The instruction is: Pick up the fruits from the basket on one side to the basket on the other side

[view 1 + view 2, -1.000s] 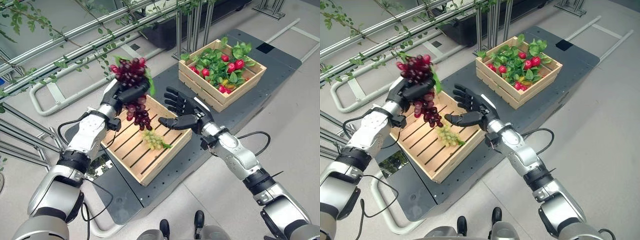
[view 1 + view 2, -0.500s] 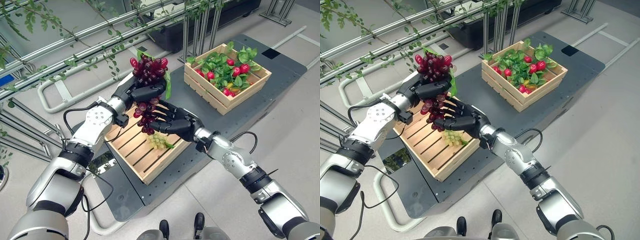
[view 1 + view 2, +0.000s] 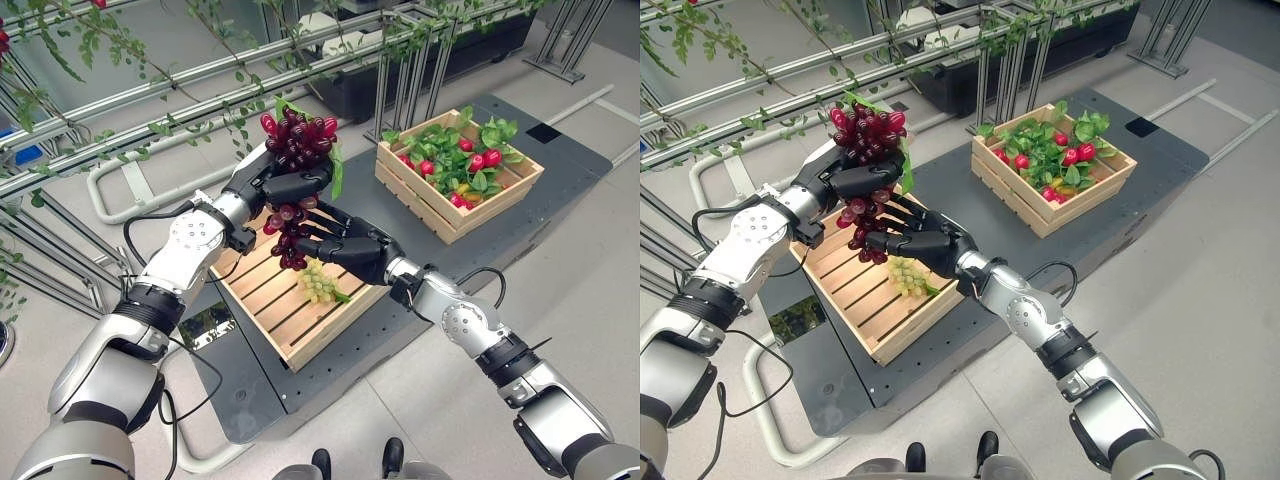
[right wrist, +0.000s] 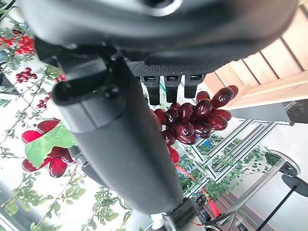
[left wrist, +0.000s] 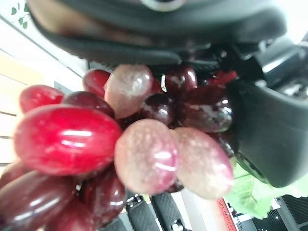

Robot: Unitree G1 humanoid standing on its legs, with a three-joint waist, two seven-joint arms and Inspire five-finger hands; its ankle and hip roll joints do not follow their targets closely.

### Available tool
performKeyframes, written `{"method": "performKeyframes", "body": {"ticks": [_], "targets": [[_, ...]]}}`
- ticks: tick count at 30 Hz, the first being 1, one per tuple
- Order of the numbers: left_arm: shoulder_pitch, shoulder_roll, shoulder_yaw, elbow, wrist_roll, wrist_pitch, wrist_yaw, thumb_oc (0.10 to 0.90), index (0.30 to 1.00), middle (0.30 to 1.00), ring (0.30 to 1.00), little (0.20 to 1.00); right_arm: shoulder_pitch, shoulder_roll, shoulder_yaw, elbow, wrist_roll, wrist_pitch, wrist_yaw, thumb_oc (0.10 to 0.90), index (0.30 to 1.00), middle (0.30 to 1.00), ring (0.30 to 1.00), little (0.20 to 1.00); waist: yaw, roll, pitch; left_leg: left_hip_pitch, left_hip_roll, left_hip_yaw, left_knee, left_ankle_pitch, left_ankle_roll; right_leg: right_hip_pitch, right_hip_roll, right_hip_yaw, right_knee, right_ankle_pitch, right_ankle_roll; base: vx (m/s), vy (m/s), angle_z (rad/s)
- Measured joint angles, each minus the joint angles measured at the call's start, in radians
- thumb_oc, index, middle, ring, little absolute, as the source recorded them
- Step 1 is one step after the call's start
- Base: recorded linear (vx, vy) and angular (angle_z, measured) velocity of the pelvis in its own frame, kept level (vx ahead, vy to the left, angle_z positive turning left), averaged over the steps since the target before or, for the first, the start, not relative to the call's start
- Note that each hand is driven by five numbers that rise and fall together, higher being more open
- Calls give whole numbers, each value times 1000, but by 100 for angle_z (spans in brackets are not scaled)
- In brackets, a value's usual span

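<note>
Two wooden slatted crates serve as the baskets, both standing on a dark grey platform [image 3: 400,330] low on the pale tiled floor [image 3: 600,250]. The near crate [image 3: 290,310], around the centre of the head views, holds one bunch of green grapes [image 3: 318,283] lying toward its 3 o'clock side on otherwise bare slats. The far crate [image 3: 455,205], out at 2 o'clock, is packed with green leaves and small red fruits [image 3: 480,160]. Above the near crate's 12 o'clock edge the left hand [image 3: 285,185] is curled round a bunch of red grapes [image 3: 295,150], clamping it about midway; the bunch hangs with its long axis close to upright, the fuller end and a green leaf [image 3: 336,172] at the top, the thinner tail [image 3: 285,235] pointing down toward the crate. The right hand [image 3: 350,245] sits just below and toward 4 o'clock of the left one, fingers spread and only loosely bent, reaching up to the hanging tail; whether they touch it I cannot tell. Behind the platform, from 9 to 1 o'clock, runs a metal rail frame [image 3: 200,85] threaded with leafy vines [image 3: 120,45], and a dark planter [image 3: 430,60] stands beyond it.
</note>
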Motion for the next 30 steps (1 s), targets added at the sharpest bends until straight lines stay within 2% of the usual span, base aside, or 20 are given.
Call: {"method": "performKeyframes", "body": {"ticks": [8, 15, 18, 26, 30], "targets": [[0, 2, 0, 1, 0, -3, -52, 400, 300, 300, 300, 300, 0, -9, 0, 0, -3, 0, -6, 800, 900, 900, 900, 900, -6, 1, -1, 1, 1, 0, 0, 3, -2, 0, 1, 2, 0, 0, 0, 0, 0, 0], [0, -7, -5, -9, -29, -3, -128, 400, 300, 300, 300, 300, 0, -7, 5, 5, -14, -1, -51, 800, 900, 900, 900, 900, -4, 1, -2, 1, 1, 0, 0, 3, -3, 0, 1, 2, 0, 0, 0, 0, 0, 0], [1, -13, -54, -62, -28, -4, -189, 400, 300, 300, 300, 300, -2, 8, 5, 21, -10, -10, -62, 800, 900, 900, 900, 900, 3, 2, -3, 1, 1, -2, 0, 3, -3, 1, 1, 2, 0, 0, 0, 0, 0, 0], [1, -28, -62, -66, -108, -4, -207, 400, 300, 300, 300, 300, -2, 18, 13, 39, 69, -10, -67, 800, 900, 900, 900, 900, 4, 2, -3, 4, 1, -3, 0, 3, -3, 4, 1, 1, 0, 0, 0, 0, 0, 0], [3, -50, -61, -67, -147, -3, -215, 400, 300, 300, 300, 300, -2, 36, 13, 60, 70, -11, -67, 800, 900, 900, 900, 900, 9, 2, -3, 8, 1, -5, 0, 3, -3, 9, 1, 1, 0, 0, 0, 0, 0, 0]]}}
